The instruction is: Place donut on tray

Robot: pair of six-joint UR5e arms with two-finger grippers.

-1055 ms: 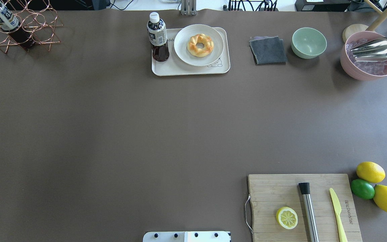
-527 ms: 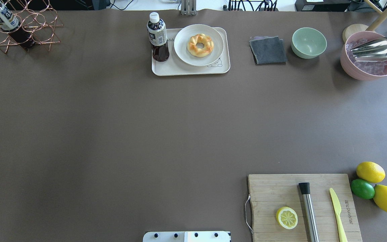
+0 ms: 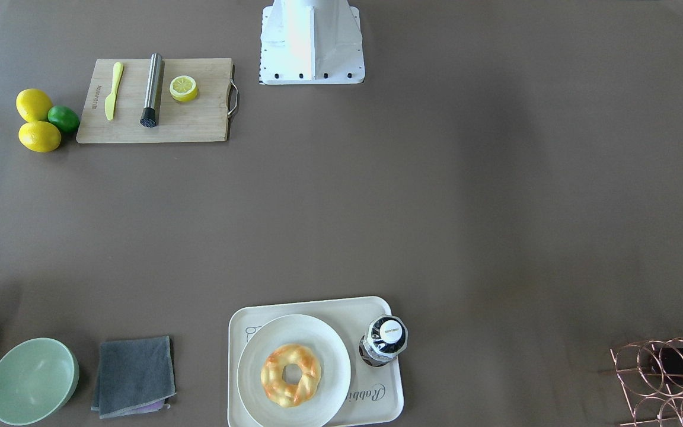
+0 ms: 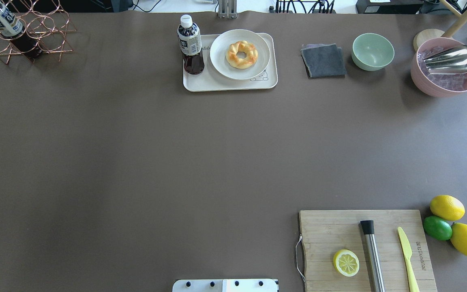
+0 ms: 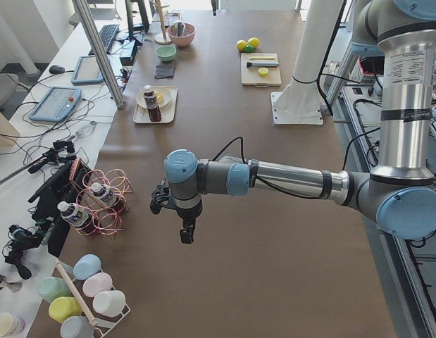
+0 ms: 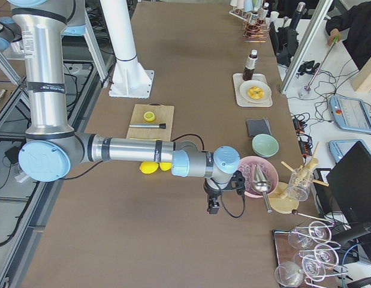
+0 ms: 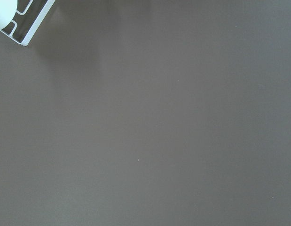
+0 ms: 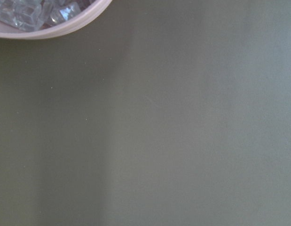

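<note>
Going left to right from above, we've got a copper wire rack (image 4: 51,36) in the far corner of the bench (image 4: 136,162), with a dark bottle lying in it. Next is the tray (image 4: 217,84): a bottle (image 4: 191,44) stands upright on its left end and a round white plate (image 4: 221,67) takes up the rest. The donut (image 4: 241,54) lies flat in the middle of that plate, so it's on the tray by way of the plate and isn't touching the tray itself. Past that come a folded grey cloth (image 4: 323,61), a green bowl (image 4: 373,51) and a pink bowl (image 4: 446,88) holding ice and a metal scoop. Near the front right sits a cutting board (image 4: 326,231) with a lemon half (image 4: 346,263).

The left claw (image 5: 186,236) hangs over bare bench near the rack, well apart from the tray. The right claw (image 6: 213,209) hangs just beside the pink bowl. We only catch them in the side views, so we can't tell whether either is wide or narrow.
</note>
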